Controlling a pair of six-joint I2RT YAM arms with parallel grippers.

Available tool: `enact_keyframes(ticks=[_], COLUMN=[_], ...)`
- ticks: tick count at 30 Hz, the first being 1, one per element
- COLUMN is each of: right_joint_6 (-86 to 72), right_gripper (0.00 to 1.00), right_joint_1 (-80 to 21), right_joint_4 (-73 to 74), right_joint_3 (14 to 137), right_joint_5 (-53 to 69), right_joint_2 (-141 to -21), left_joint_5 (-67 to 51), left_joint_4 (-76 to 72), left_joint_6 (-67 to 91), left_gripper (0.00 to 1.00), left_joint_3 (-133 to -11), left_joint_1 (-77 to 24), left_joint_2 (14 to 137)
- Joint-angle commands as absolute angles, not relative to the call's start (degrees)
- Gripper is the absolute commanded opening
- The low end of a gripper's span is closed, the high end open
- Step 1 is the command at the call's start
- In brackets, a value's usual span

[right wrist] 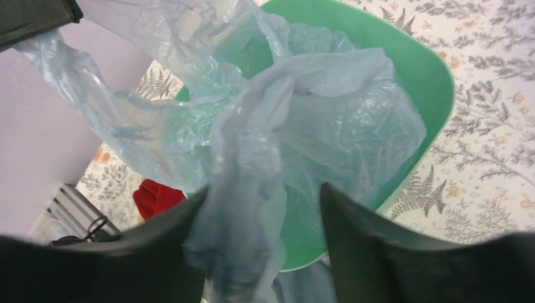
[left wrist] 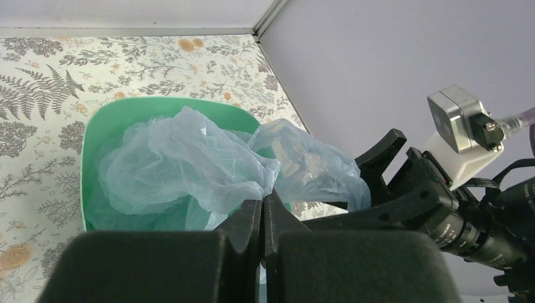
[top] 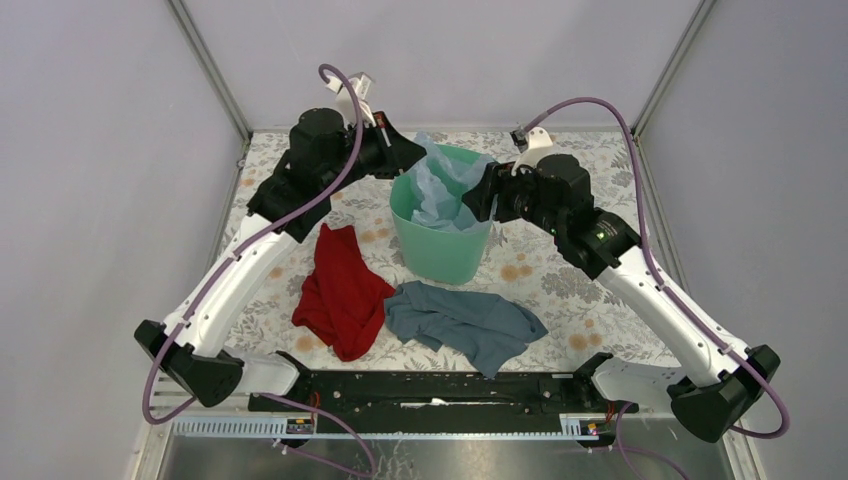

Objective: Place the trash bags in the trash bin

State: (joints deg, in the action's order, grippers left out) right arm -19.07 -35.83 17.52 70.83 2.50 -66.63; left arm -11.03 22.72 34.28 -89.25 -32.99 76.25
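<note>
One trash bag point(top: 440, 190) is stuffed mostly inside the one trash bin point(top: 440, 255), whose floor is hidden. Its edge is pinched by the left tool point(left wrist: 262, 218); the right tool point(right wrist: 262, 196) is spread. One red cloth point(top: 342, 290) and one grey-blue cloth point(top: 465, 320) are seen nearby.

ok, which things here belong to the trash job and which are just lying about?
Job:
- trash bag, pale blue, partly in the bin
- trash bin, mint green

Lying about:
- red cloth
- grey-blue cloth
</note>
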Motion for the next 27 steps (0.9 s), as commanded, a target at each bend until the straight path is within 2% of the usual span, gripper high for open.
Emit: enact_keyframes(ticks=[1,3,6,13,20,22,26,27], right_joint_6=[-19.21,-19.74,-19.59,-19.83,-22.59,-22.23,-21.56,-21.68], right_gripper=[0.56,0.38,0.23,0.13,0.11,0.11,0.1,0.1], right_joint_1=[-35.95,-35.96,-35.95,-35.97,-35.97,-35.95,-35.95,-35.95], right_joint_4=[15.05,15.89,18.15,20.26,19.51,20.29,20.48,20.49], right_joint_3=[71.67,72.96,74.13,67.01,63.9,65.16,67.06,67.28], right_joint_5=[0.84,-0.44,-4.98,-14.74,-9.26,-8.96,-8.12,-8.07], right_joint_2=[-67.47,-67.7,-65.96,-58.6,-56.12,-56.75,-57.34,-57.39], left_joint_5=[-13.25,-12.68,-8.69,-8.3,-4.39,-1.03,2.74,2.65], left_joint_4=[22.13,23.69,27.96,33.97,40.07,41.54,42.79,43.02], left_joint_6=[32.37,30.94,27.74,25.74,21.51,19.48,17.12,17.04], left_gripper=[0.0,0.0,0.0,0.0,0.0,0.06,0.33,0.44], left_joint_3=[-89.32,-90.07,-91.57,-86.71,-84.59,-85.81,-87.88,-87.93], left_joint_1=[-31.9,-31.33,-29.6,-17.42,-10.82,-10.76,-10.81,-10.79], left_joint_2=[74.3,74.11,73.56,70.04,68.3,68.16,67.54,67.36])
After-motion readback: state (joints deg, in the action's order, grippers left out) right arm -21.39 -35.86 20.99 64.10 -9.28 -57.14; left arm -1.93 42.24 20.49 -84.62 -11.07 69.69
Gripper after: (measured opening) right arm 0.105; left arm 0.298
